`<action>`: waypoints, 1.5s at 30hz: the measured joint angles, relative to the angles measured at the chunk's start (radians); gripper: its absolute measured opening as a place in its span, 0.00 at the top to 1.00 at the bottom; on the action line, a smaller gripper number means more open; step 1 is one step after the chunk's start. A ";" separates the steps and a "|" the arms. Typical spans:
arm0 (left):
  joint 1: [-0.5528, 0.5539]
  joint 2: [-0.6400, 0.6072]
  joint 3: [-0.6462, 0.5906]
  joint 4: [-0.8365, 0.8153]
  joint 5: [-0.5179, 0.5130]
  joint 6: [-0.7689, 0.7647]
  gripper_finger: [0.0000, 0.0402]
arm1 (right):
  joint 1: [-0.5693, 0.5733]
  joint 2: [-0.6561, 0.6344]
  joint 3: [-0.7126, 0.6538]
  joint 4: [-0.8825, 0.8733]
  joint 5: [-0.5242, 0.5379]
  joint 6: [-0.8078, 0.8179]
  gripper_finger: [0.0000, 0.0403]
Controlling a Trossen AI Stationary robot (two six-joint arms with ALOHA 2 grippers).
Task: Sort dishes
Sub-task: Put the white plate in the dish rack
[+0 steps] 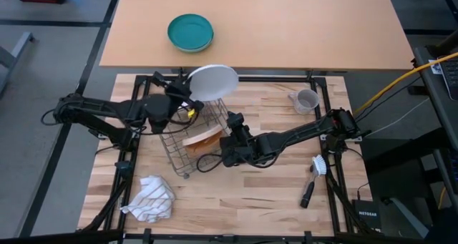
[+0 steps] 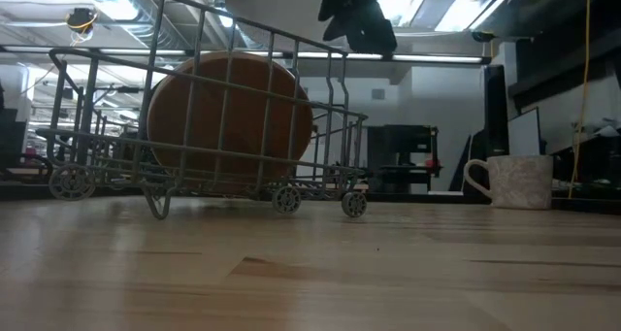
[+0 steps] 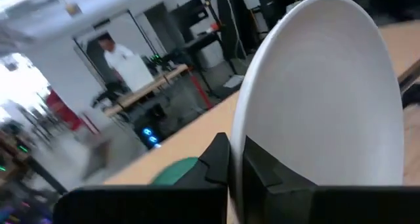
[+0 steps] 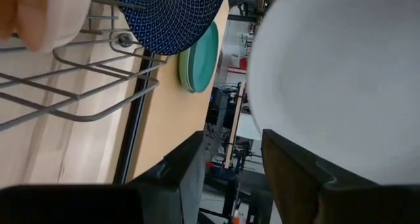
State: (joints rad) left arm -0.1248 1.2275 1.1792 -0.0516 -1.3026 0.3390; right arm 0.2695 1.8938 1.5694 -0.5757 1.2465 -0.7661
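Note:
My left gripper [image 1: 187, 94] is shut on the white plate [image 1: 212, 81], which hangs over the far end of the wire rack [image 1: 187, 154]. My right gripper [image 1: 231, 121] stands open at the rack's right side, below the plate. In the right wrist view its fingers [image 4: 233, 165] are spread, with the white plate [image 4: 341, 86] just past one of them. The peach bowl [image 2: 228, 117] stands on its edge inside the rack. The blue plate [image 4: 174, 17] shows beyond the rack's wires; what it rests on is hidden. The grey mug [image 1: 306, 101] stands on the table at the far right. My left gripper pinches the white plate's rim [image 3: 237, 152] between its two fingers, one on each face. The fingers come level from the table's left. The plate is lifted clear of the rack and tilted. My right gripper: I cannot tell whether its finger [image 4: 302, 178] touches the white plate.
A teal bowl [image 1: 190, 32] sits on the far tabletop. A white striped cloth [image 1: 152, 199] lies crumpled at the near left. A dish brush [image 1: 315, 176] lies at the near right. A person stands in the room beyond, in the left wrist view.

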 joint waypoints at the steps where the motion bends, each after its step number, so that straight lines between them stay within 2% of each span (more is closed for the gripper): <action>1: -0.016 -0.003 0.000 0.008 -0.026 0.046 1.00 | 0.000 0.000 0.003 0.000 0.000 0.001 0.62; 8: -0.198 -0.005 0.001 0.012 -0.264 0.257 1.00 | 0.015 -0.016 0.006 -0.011 -0.023 0.007 0.62; 14: -0.350 -0.005 0.001 -0.014 -0.269 0.270 1.00 | 0.010 -0.038 0.007 -0.049 -0.180 0.088 0.62; 18: -0.400 0.002 0.001 -0.116 -0.268 0.205 1.00 | 0.005 -0.040 0.007 -0.082 -0.201 0.133 0.62; 26: -0.398 0.017 -0.007 -0.426 -0.268 -0.052 1.00 | 0.005 -0.040 0.007 -0.187 -0.219 0.198 0.62; 32: -0.382 0.018 -0.030 -0.574 -0.267 -0.200 1.00 | 0.005 -0.040 0.007 -0.251 -0.218 0.239 0.62; 45: -0.331 0.016 -0.187 -0.617 -0.268 -0.276 1.00 | -0.016 -0.040 0.007 -0.264 -0.233 0.278 0.62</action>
State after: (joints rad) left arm -0.4553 1.2438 0.9926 -0.6685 -1.5707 0.0633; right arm 0.2531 1.8538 1.5768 -0.8394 1.0135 -0.4879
